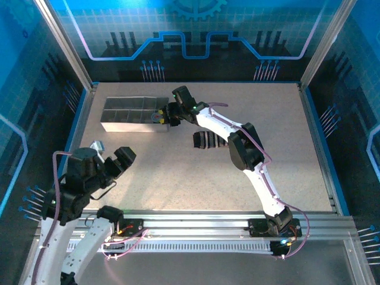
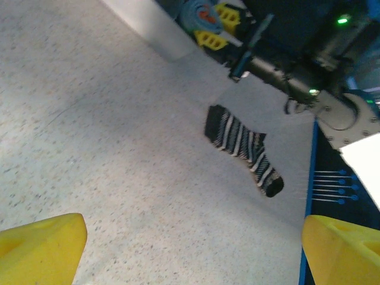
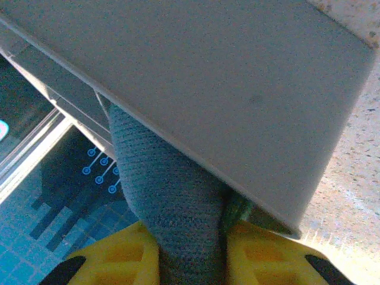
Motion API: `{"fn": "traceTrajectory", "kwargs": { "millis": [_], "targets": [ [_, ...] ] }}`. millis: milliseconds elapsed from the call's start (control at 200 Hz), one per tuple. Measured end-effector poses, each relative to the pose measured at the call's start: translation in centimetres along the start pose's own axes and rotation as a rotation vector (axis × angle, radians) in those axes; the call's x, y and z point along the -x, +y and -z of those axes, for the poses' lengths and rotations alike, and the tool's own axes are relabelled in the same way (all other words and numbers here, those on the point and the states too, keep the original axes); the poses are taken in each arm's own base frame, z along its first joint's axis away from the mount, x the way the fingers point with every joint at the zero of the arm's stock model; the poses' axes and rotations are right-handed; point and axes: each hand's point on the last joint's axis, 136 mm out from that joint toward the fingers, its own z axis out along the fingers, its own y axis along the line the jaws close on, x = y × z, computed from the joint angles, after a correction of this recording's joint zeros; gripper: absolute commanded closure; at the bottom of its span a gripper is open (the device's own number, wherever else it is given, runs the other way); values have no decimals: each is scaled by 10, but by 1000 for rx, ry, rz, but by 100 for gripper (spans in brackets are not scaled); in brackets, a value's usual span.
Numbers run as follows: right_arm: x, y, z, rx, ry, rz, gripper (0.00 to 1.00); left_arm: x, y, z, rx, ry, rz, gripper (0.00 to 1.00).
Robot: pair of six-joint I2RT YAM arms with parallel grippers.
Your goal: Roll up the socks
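The left fingers (image 2: 41, 246) stood wide apart and empty above the speckled surface (image 2: 119, 148). The right fingers (image 3: 113, 261) pinched the grey-blue knitted sock (image 3: 172, 202) against the right end of the grey compartmented tray (image 1: 133, 126), the sock reaching over its wall. The black white-striped sock (image 1: 208, 141) lay flat on the surface, right of the tray.

Dim, blue-tinted light from above; the bench (image 1: 178, 178) glares pale at centre, shadows soft. Wrist views blur close up, the yellow fingers (image 2: 41, 249) out of focus.
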Motion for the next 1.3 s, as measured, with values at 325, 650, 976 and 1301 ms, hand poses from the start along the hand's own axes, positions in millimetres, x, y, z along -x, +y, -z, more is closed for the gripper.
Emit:
{"fn": "traceTrajectory", "kwargs": {
  "millis": [325, 650, 976, 1301],
  "targets": [
    [1, 2, 1, 4, -13, -6, 55, 12, -20, 12, -85, -67, -96, 7],
    [7, 0, 1, -1, -41, -12, 85, 12, -20, 12, -85, -66, -97, 7],
    [5, 19, 6, 44, -77, -5, 95, 12, -20, 12, -84, -66, -95, 7],
    [8, 25, -1, 51, -133, -3, 100, 12, -19, 12, -83, -65, -92, 6]
  ]
}}
